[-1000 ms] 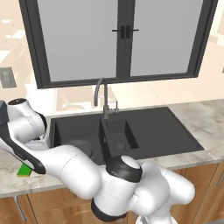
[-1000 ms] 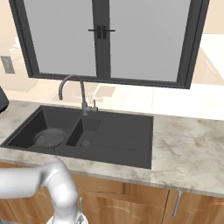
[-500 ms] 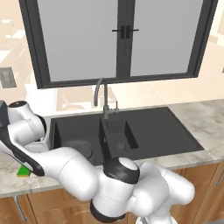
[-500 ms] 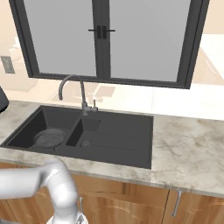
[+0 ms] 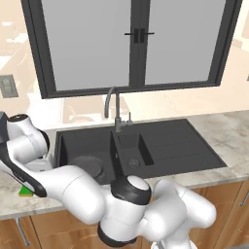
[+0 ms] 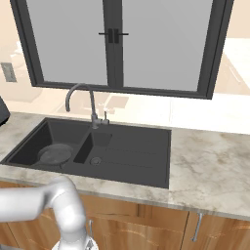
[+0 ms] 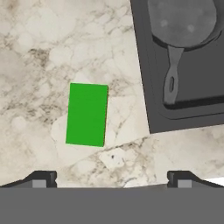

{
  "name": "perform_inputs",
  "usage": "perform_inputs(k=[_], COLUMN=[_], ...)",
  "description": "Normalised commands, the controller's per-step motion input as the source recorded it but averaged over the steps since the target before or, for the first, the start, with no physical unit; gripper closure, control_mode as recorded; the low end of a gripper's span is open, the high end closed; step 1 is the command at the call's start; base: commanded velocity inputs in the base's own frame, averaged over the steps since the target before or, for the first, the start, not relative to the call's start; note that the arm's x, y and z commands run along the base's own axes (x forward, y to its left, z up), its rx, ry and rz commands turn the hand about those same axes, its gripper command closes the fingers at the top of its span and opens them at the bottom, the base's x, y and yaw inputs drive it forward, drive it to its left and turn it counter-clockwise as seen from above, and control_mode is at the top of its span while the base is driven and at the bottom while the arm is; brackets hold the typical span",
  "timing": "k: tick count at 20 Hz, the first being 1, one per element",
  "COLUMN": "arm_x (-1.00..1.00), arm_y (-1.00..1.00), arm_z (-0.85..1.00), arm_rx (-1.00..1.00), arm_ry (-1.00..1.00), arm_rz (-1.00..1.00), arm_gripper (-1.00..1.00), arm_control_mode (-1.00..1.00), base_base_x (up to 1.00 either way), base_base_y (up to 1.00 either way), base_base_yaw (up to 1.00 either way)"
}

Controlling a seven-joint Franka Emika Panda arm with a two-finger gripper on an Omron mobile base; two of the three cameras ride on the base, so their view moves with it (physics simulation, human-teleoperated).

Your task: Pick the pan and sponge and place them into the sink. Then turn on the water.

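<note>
A white robot arm bends low over the left end of a marble counter (image 5: 228, 131), its gripper (image 7: 112, 177) spread wide and holding nothing, the two dark fingertips standing far apart at the bottom of the hand view. That view looks straight down on the green sponge (image 7: 86, 114), lying flat on the stone just beside the outer corner of the black sink (image 7: 151, 100) and not touching it; from the left base camera the sponge (image 5: 25, 190) shows as no more than a green sliver peeking out beside the arm's white link. The dark grey pan (image 7: 181, 22) rests in the large basin, its handle running toward the basin's corner in the hand view, a detail neither base camera gives. The right base camera shows the pan (image 6: 54, 154) as a round disc on the floor of the large basin, with the smaller basin and ribbed drainboard to its right. The grey gooseneck faucet (image 6: 80, 95) rises behind the sink below a dark-framed window (image 6: 114, 41).
</note>
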Motion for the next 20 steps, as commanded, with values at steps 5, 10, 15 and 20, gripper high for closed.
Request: perform_inputs(k=[5,10,15,20], arm_x=[0.12,0.14,0.11,0.08], arm_y=[0.11,0.07,0.04,0.08], arm_z=[-0.12,-0.17,-0.17,-0.18], arm_rx=[0.00,0.00,0.00,0.00], arm_ry=[0.00,0.00,0.00,0.00], arm_rz=[0.00,0.00,0.00,0.00], arm_gripper=[-1.00,-1.00,-1.00,-1.00], arm_control_mode=[-1.00,-1.00,-1.00,-1.00], base_base_x=[0.00,0.00,0.00,0.00], base_base_y=[0.00,0.00,0.00,0.00], base_base_yaw=[0.00,0.00,0.00,0.00])
